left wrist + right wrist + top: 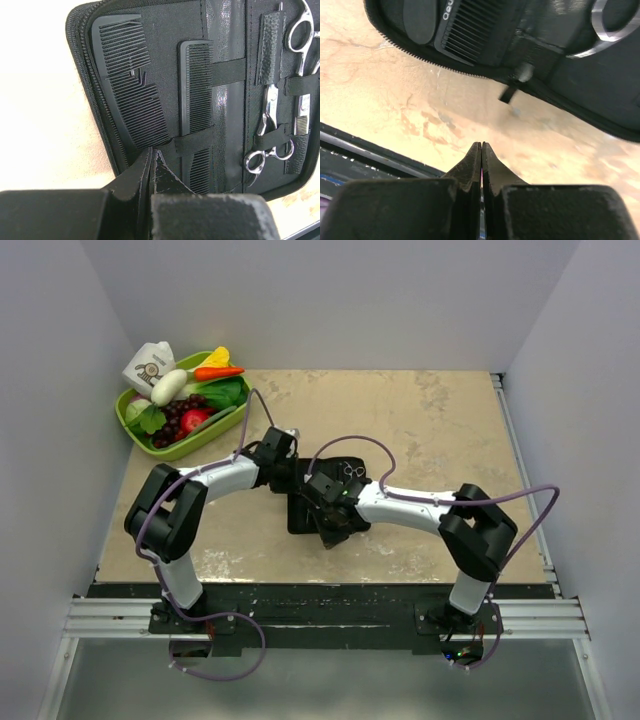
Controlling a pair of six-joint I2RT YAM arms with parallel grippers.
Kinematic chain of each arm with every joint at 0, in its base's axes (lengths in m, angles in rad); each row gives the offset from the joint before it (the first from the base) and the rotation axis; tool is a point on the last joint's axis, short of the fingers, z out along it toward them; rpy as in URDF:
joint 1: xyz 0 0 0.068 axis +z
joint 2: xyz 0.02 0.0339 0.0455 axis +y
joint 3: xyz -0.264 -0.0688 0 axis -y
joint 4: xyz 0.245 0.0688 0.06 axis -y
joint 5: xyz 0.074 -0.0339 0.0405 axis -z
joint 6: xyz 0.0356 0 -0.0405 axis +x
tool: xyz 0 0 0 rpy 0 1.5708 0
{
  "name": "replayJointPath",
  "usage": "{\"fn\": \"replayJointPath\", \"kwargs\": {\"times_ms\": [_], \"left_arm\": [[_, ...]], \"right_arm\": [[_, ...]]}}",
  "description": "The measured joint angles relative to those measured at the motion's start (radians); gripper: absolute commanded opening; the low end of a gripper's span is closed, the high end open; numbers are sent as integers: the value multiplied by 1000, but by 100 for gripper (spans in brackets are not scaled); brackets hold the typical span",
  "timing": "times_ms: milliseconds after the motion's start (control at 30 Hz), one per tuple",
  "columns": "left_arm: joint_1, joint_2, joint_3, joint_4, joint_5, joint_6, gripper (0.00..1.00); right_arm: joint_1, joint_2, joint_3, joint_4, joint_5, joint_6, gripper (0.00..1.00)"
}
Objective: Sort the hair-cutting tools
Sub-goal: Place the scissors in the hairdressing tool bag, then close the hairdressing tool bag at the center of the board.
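Left arm (220,478): elbow folded low at the left, forearm running inward toward centre; left pincer (151,151) fully closed, fingertips pressed flat together. Right arm (405,505): elbow out at the right, forearm angled inward and slightly forward; right pincer (481,145) likewise closed tight, tips touching. The two wrists sit near each other at mid-scene.

Pale printed letters on the spine of the black comb (470,25) in the right wrist view, just a few showing, sideways and cut off at the top edge, too partial to read, white carton (150,365) bearing a dark printed figure, its words too small to make out
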Motion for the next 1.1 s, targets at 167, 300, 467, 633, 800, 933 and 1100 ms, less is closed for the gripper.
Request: {"fn": "replayJointPath", "kwargs": {"times_ms": [167,300,467,633,800,933,1100], "left_arm": [[1,-1,7,-13,1,0,0],[0,1,41,-76,7,10,0],[1,-30,116,-178,14,21,12],[8,-97,222,-265,-8,52,36],[66,-140,245,-317,-50,71,55],[120,-138,226,-356,-89,70,62],[138,-96,192,-379,-118,69,61]], "right_arm": [[-3,-68,55,-63,82,-1,6],[-26,-130,72,-64,162,-6,34],[-148,-185,50,-27,232,-33,40],[-282,-185,20,13,286,-80,40],[-322,-158,17,40,310,-108,38],[-330,-129,11,61,309,-118,38],[-334,-124,7,76,309,-124,38]]}}
